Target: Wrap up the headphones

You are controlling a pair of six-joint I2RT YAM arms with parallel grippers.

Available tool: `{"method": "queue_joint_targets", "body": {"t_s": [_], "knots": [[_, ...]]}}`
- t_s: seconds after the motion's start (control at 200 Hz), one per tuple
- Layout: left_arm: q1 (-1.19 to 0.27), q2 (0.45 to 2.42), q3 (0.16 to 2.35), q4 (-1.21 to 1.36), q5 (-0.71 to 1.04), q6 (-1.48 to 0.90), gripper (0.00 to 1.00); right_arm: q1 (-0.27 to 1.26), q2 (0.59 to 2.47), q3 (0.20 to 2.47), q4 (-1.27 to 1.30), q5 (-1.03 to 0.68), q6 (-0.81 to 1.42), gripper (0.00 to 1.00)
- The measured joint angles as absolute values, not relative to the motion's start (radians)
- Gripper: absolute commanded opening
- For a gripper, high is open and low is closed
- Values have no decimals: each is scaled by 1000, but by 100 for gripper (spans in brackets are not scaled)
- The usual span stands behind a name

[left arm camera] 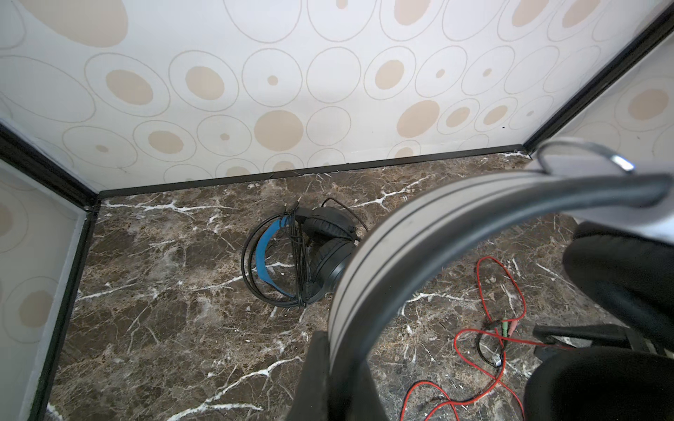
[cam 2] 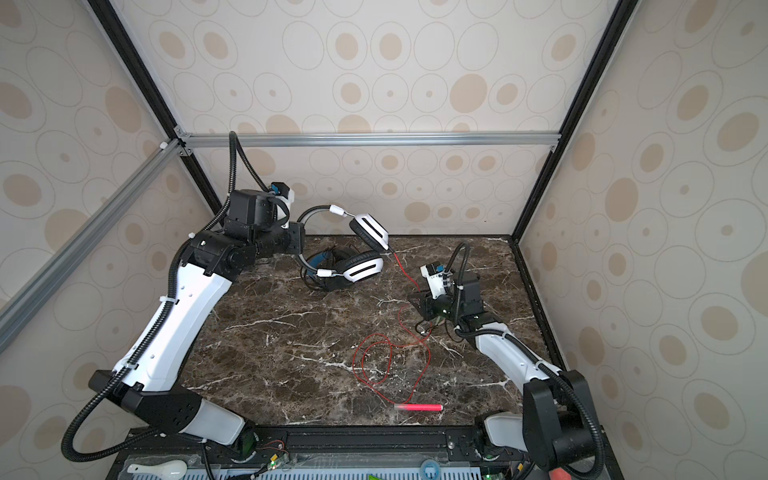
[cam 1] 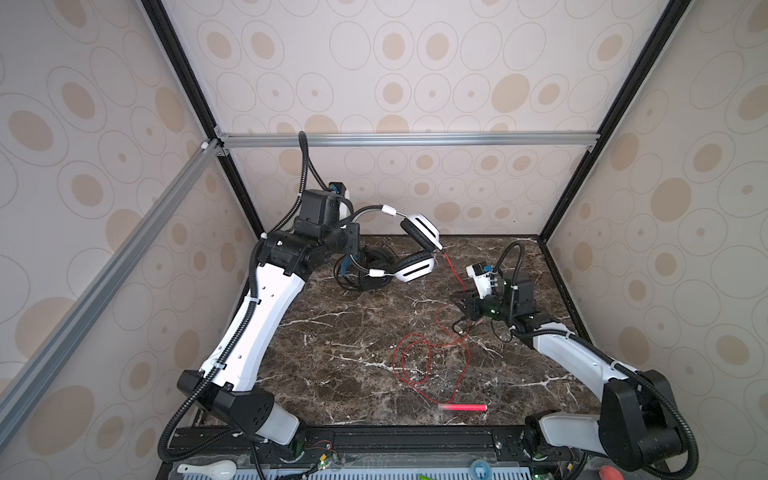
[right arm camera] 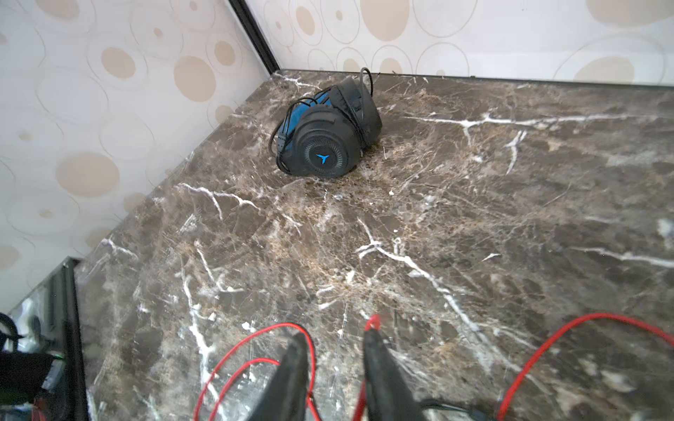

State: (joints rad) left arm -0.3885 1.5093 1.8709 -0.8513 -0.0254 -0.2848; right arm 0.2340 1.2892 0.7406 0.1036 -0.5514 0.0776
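Left tool (cam 1: pixel 352 243): clamped on the headband of the white headphones (cam 1: pixel 417 269), which are held raised above the counter (cam 1: pixel 332 357).
Right tool (right arm camera: pixel 335 333): jaws seen narrowly apart, the red cable (cam 1: pixel 454 267) running between them.
Black headphones (right arm camera: pixel 324 153): laid on the counter near the far left corner, with their black cable wound around them.

The table (cam 1: pixel 332 332) reads to me as polished marble, brown with white veins. On the table, the black headset (right arm camera: pixel 324 153) looks like matt plastic with soft leathery pads. Above the table, the white headset (cam 1: pixel 415 269) has shiny plastic cups and gleaming metal wire; its red cable (right arm camera: pixel 601 317) looks smooth and rubbery.
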Motion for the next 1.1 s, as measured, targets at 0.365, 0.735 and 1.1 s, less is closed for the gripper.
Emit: {"method": "queue_joint_targets", "body": {"t_s": [0.365, 0.735, 1.1], "knots": [[-377, 1505, 1726, -781, -97, -326, 0, 381, 1141, 945, -296, -131, -214, 0], [-379, 1540, 1657, -704, -70, -286, 0, 631, 1144, 1251, -540, 77, -537, 0], [-479, 1536, 1602, -727, -38, -71, 0, 694, 1385, 1483, -646, 204, -686, 0]]}}
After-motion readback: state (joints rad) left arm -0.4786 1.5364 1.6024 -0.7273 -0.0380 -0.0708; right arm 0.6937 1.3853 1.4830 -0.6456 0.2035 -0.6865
